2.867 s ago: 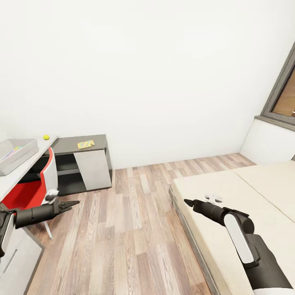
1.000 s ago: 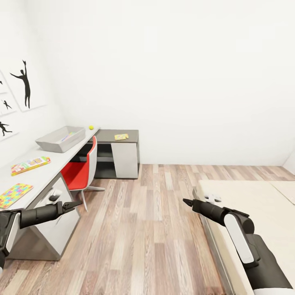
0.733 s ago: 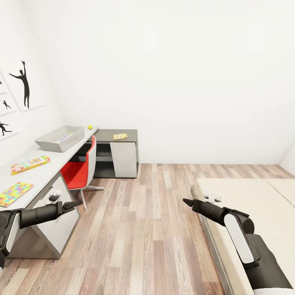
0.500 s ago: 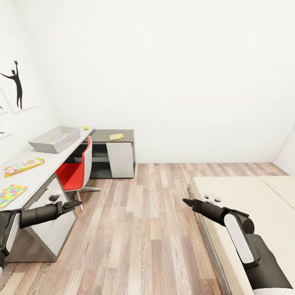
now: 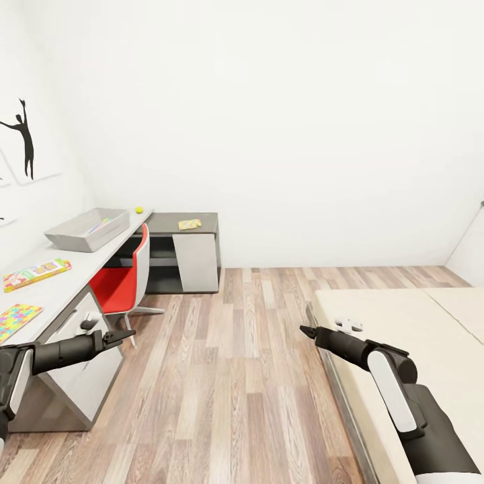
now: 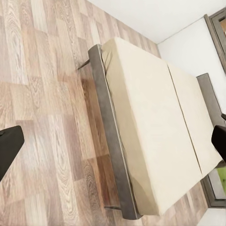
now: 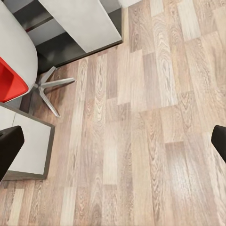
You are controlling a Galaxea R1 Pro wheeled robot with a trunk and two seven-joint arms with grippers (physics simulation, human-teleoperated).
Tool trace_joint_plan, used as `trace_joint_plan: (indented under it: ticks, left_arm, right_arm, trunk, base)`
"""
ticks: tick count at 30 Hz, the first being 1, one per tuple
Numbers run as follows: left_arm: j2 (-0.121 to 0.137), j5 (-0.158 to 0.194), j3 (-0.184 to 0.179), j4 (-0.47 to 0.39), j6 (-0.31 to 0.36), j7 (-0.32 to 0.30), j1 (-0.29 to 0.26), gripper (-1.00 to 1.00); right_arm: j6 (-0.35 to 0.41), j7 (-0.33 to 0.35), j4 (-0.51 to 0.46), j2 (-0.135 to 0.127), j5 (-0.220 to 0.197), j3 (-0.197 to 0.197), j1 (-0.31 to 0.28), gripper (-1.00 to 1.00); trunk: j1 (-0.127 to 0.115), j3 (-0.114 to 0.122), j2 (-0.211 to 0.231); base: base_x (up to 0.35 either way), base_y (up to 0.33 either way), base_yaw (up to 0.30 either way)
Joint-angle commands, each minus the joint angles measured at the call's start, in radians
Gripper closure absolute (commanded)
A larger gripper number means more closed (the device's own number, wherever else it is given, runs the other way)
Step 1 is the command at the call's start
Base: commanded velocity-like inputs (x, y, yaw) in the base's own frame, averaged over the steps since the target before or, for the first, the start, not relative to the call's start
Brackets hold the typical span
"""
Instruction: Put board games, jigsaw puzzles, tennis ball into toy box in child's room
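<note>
The table (image 5: 70, 279) runs along the left wall. On it stand the grey toy box (image 5: 86, 229), with something colourful inside, and the tennis ball (image 5: 139, 210) just beyond it. Nearer to me lie a green-yellow board game (image 5: 37, 274) and a multicoloured jigsaw puzzle (image 5: 16, 320). A second flat multicoloured square (image 5: 189, 224) rests on the lower dark desk section. The bed (image 5: 403, 323) is at the right. My left gripper (image 5: 124, 333) hovers open beside the table's near end. My right gripper (image 5: 304, 330) hangs open by the bed's corner. Both are empty.
A red chair (image 5: 126, 282) is tucked under the table. The dark desk section has a white cabinet door (image 5: 197, 262). Wood plank floor (image 5: 235, 376) stretches between table and bed. In the left wrist view the bed (image 6: 150, 117) lies below; in the right wrist view, the chair's base (image 7: 47, 87).
The camera swung left toward the table, then drifted slightly back right over the last second. Both arms keep the same pose relative to the view. No object has moved.
</note>
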Motion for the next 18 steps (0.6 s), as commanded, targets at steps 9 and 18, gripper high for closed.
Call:
trace_joint_plan:
  ticks: [9, 18]
  left_arm:
    - [0.0, -0.003, 0.001, 0.0, 0.01, -0.005, -0.001, -1.0]
    - [0.0, -0.003, 0.001, 0.0, 0.01, -0.005, -0.001, -1.0]
  right_arm:
    - [0.005, 0.003, -0.001, 0.0, 0.001, -0.001, -0.001, -1.0]
    - [0.005, 0.003, -0.001, 0.0, 0.002, 0.0, -0.001, -1.0]
  trunk:
    - [0.001, -0.002, -0.002]
    - [0.001, 0.006, -0.002]
  base:
    - [0.0, 0.0, -0.001]
    - [0.0, 0.0, 0.072]
